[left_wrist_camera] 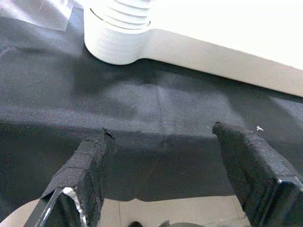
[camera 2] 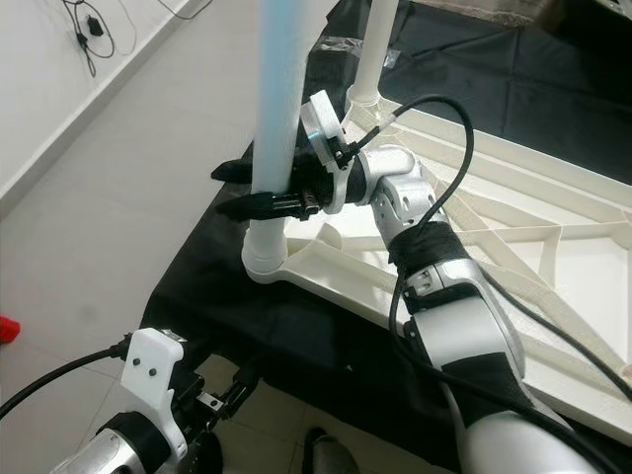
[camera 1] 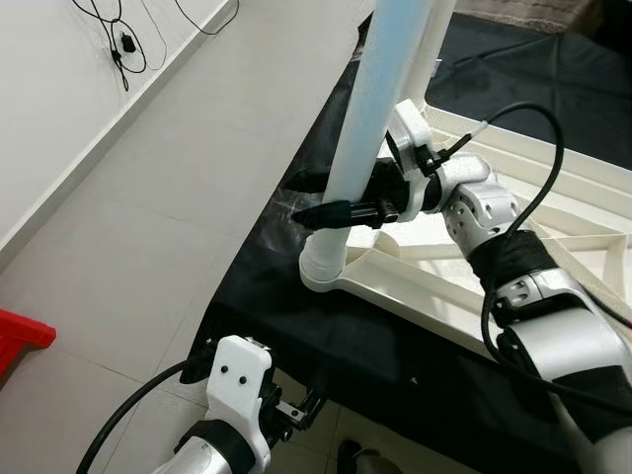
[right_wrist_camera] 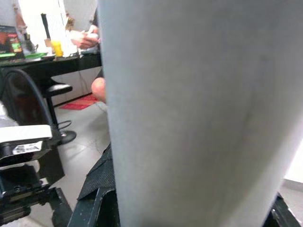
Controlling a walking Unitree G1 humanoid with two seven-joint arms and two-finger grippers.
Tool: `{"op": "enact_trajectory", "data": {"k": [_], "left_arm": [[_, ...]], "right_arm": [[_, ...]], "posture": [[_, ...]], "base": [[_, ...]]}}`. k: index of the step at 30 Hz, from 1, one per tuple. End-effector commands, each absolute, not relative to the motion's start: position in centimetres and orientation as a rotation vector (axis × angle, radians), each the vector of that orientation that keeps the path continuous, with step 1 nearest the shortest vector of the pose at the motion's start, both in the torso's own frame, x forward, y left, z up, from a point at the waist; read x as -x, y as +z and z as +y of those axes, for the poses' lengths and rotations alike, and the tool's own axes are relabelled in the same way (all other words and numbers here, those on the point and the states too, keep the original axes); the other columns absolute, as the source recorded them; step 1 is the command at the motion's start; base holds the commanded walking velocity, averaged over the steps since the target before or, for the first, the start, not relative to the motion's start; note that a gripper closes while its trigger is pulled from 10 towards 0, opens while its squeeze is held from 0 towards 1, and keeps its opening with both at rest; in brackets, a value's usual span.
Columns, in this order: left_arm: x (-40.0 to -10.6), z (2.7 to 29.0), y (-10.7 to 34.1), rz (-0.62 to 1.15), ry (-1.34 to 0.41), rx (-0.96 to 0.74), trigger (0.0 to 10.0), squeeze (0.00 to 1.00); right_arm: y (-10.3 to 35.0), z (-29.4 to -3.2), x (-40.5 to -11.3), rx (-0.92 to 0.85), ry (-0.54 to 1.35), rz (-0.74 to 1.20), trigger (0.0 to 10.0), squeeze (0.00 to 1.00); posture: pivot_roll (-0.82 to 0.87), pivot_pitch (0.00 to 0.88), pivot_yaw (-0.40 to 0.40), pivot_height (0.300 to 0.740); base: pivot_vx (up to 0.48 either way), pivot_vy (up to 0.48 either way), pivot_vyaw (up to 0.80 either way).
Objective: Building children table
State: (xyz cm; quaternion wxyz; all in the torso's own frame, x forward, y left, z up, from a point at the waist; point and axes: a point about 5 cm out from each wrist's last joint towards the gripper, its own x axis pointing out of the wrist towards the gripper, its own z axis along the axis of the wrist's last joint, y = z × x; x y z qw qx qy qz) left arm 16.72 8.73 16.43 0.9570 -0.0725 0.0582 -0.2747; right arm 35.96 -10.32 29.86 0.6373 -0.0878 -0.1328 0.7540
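The white children's table top lies upside down on a black cloth. A pale table leg stands upright in the round corner socket nearest me. My right gripper is shut on this leg just above the socket, one black finger on each side; the leg looms close in the right wrist view. A second leg stands in the far corner. My left gripper hangs open low at the cloth's near edge, below the socket, holding nothing.
Pale floor tiles spread to the left up to a white wall with dangling cables. A red object lies on the floor at far left. In the right wrist view a seated person's knee and a black stool stand beyond.
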Motion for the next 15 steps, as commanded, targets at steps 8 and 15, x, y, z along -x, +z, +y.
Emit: {"op": "enact_trajectory", "data": {"k": [8,15], "left_arm": [[-16.7,8.8,15.8,0.148,-0.561,0.142,10.0,0.00],[-17.0,8.8,15.7,0.138,-0.565,0.135,10.0,0.00]], "right_arm": [[27.0,-12.2,-35.7,0.210,1.639,-0.240,10.0,0.00],[26.7,-12.2,-35.9,0.288,1.544,-0.195,10.0,0.00]], "posture": [[0.17,0.290,-0.042,0.740],[0.16,0.267,-0.040,0.740]], "base": [[0.000,0.000,0.00],[0.000,0.000,0.00]]}}
